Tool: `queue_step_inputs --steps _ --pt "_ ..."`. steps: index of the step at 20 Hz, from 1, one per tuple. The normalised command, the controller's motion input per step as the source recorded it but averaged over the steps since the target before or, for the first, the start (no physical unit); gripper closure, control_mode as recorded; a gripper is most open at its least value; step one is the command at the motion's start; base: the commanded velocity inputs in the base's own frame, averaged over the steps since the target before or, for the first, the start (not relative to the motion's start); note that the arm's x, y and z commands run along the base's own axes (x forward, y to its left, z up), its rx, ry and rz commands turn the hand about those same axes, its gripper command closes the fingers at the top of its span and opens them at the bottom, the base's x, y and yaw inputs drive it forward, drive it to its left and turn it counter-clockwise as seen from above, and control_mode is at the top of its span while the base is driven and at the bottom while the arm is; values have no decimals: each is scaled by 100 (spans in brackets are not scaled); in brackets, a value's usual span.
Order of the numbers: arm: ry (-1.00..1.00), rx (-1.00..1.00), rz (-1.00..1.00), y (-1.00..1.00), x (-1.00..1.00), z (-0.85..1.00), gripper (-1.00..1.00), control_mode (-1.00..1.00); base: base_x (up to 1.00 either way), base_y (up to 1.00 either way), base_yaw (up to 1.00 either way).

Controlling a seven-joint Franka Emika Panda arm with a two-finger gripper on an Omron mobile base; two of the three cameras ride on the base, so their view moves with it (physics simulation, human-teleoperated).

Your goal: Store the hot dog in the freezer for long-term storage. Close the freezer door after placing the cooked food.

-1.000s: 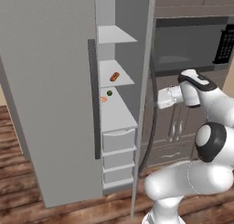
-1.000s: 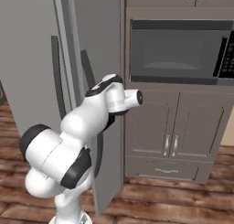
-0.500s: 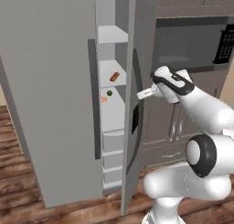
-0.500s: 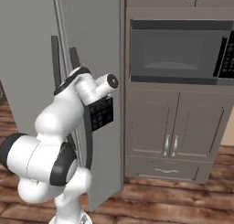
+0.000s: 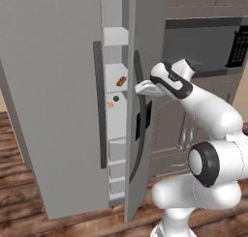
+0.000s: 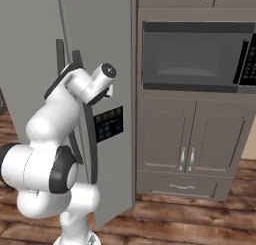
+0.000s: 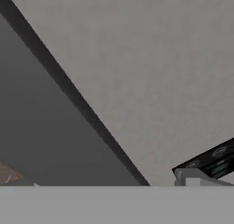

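The hot dog (image 5: 120, 80), a small red-orange sausage in a tan bun, lies on a white shelf inside the narrow freezer (image 5: 115, 37). The freezer door (image 5: 150, 37), grey with a curved dark handle (image 5: 140, 144) and a dark control panel (image 5: 144, 121), stands partly swung across the opening. My gripper (image 5: 138, 88) is open and empty, pressed against this door's outer face beside the handle. From the right, the same freezer door (image 6: 110, 44) stands slightly ajar behind my arm. Up close, the hand view has the grey freezer door (image 7: 151, 58) face and a corner of the control panel (image 7: 212, 158).
A wide plain grey door (image 5: 48, 96) with a straight dark handle (image 5: 98, 110) stands shut at the left. Below the hot dog sit a small green item (image 5: 116, 98), an orange scrap (image 5: 110, 105) and white drawers (image 5: 116, 156). Microwave (image 6: 190, 54) and cabinets (image 6: 185, 149) adjoin on the right.
The door with the control panel has swung further toward shut, narrowing the gap over the shelves. My hand has followed it leftward, staying open.
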Motion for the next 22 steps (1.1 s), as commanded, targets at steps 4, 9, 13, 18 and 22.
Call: queue_step_inputs --steps 4,9,13,18,22 --pt "1 -3 -16 47 0 -3 -100 -100 0 0 0" --pt "0 -3 -11 54 14 -14 -100 -100 0 0 0" --pt "0 -2 -6 32 24 -2 -100 -100 0 0 0" --pt "5 -8 -1 4 56 4 -100 -100 0 0 0" --pt "10 -8 0 0 42 16 -100 -100 0 0 0"
